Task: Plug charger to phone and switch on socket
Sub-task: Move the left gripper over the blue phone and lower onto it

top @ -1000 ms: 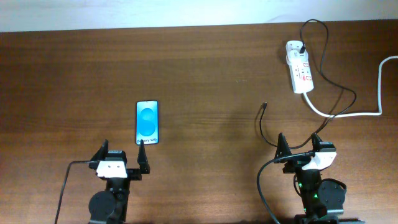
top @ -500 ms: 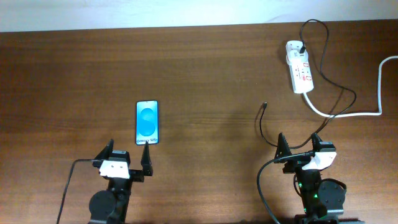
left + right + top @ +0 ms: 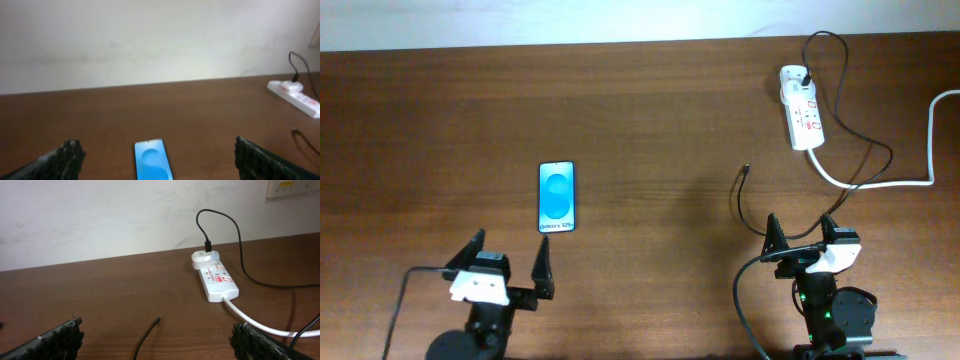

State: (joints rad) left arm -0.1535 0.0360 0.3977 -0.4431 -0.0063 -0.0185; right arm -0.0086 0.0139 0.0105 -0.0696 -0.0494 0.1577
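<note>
The phone (image 3: 556,197) lies flat left of centre, blue screen up; in the left wrist view the phone (image 3: 152,160) sits low between the fingers, farther out. My left gripper (image 3: 510,243) is open and empty just short of it, also seen as left gripper (image 3: 156,150). The socket (image 3: 802,115) lies at the far right, with the socket (image 3: 218,278) carrying a white adapter. The charger (image 3: 739,195) trails from there, its plug tip (image 3: 157,320) free on the table. My right gripper (image 3: 800,222) stands open and empty straddling the cable, right gripper (image 3: 157,327).
A thick white cord (image 3: 880,184) runs from the socket's near end off the table's right edge, crossing the black cable. The white cord (image 3: 260,325) passes close to my right finger. A pale wall backs the table's far edge (image 3: 150,85).
My left arm has risen, so its open fingers now sit higher above the table. The right arm, cable and socket have not moved.
</note>
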